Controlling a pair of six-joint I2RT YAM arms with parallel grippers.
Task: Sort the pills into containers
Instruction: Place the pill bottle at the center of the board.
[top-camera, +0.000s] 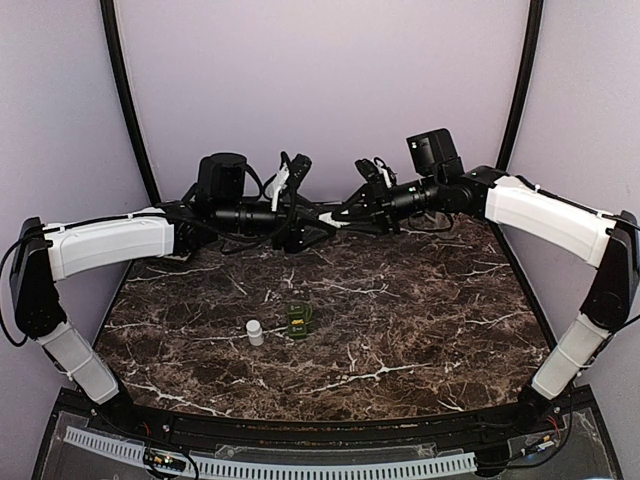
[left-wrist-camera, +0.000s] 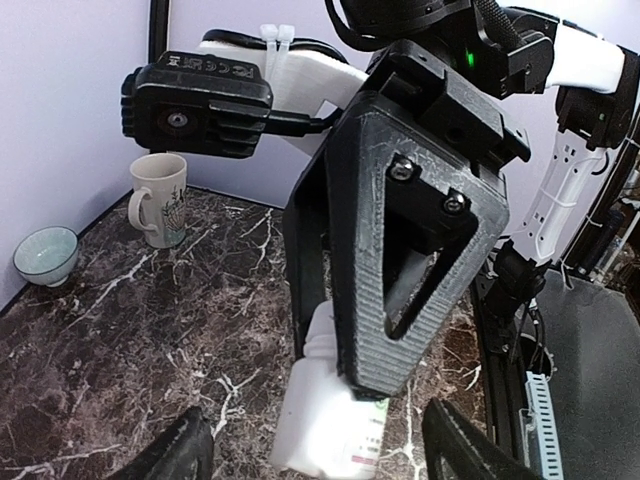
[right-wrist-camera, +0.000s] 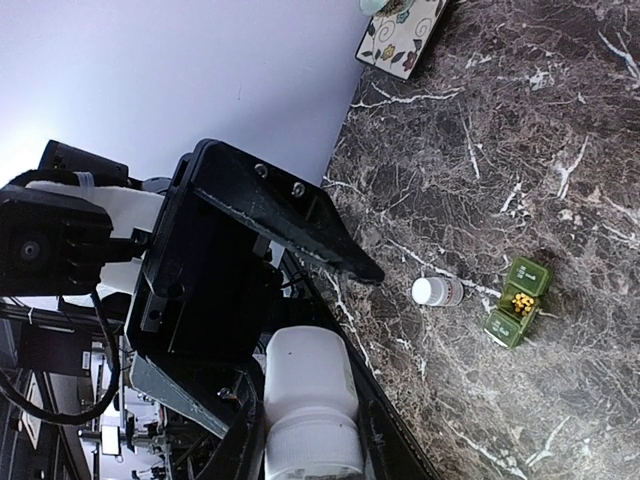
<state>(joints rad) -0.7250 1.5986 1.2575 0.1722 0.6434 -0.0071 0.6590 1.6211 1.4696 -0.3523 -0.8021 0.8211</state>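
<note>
High over the back of the table, my right gripper (right-wrist-camera: 308, 440) is shut on a white pill bottle (right-wrist-camera: 308, 370), its fingers (left-wrist-camera: 400, 290) clamped at the neck and cap end. My left gripper (left-wrist-camera: 325, 455) is open, one finger on each side of the same bottle's body (left-wrist-camera: 320, 425), with a gap on both sides. On the marble table (top-camera: 420, 300) lie a second small white bottle (top-camera: 255, 332), also seen as the small bottle (right-wrist-camera: 437, 291), and the dark green containers (top-camera: 299, 319). One compartment of the containers (right-wrist-camera: 518, 302) holds yellow pills.
A mug (left-wrist-camera: 160, 200) and a pale bowl (left-wrist-camera: 45, 255) stand at the table's far right corner. A flower-patterned box (right-wrist-camera: 400, 35) sits at the far edge. A white perforated strip (top-camera: 300, 465) runs along the near edge between the arm bases.
</note>
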